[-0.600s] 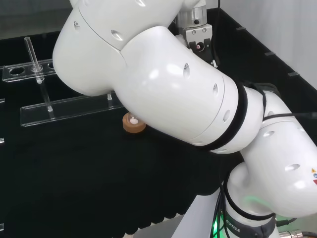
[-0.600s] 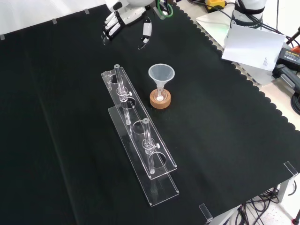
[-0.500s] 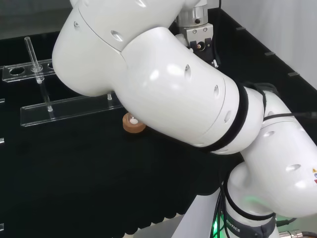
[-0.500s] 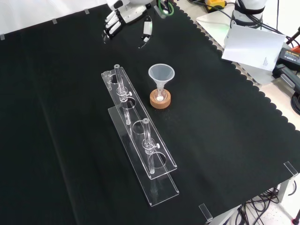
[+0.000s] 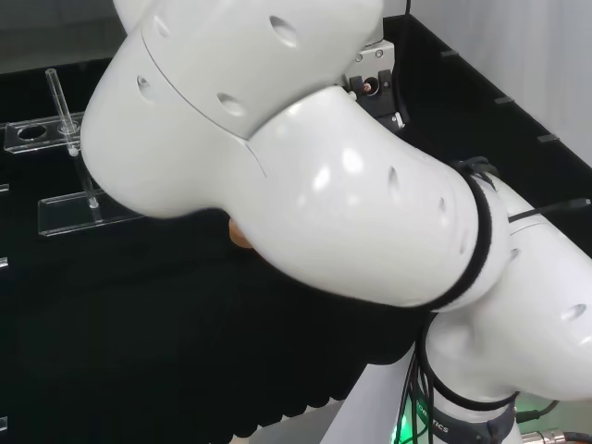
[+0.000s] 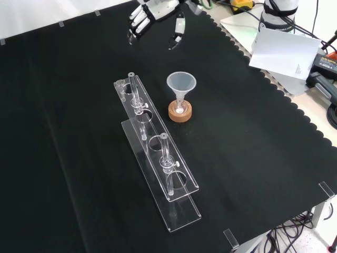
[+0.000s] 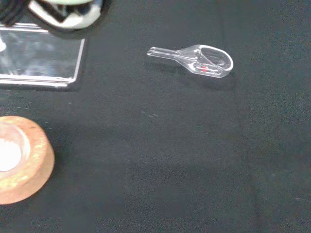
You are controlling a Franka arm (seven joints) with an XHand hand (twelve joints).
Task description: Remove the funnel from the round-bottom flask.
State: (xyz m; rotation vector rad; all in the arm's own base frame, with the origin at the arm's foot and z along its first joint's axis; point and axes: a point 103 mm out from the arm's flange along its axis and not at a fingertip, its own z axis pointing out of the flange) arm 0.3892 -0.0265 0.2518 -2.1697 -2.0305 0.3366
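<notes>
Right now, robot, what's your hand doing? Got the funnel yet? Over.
Hand open, empty, up beyond the funnel. Funnel sits in flask on cork ring. Nothing between them; clear rack off to the side.

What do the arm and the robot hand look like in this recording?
The arm has bulky, glossy white rounded links with small oval recesses, black bands at the joints and a green glow near its base. The robot hand is black and white, with jointed fingers and a thumb.
</notes>
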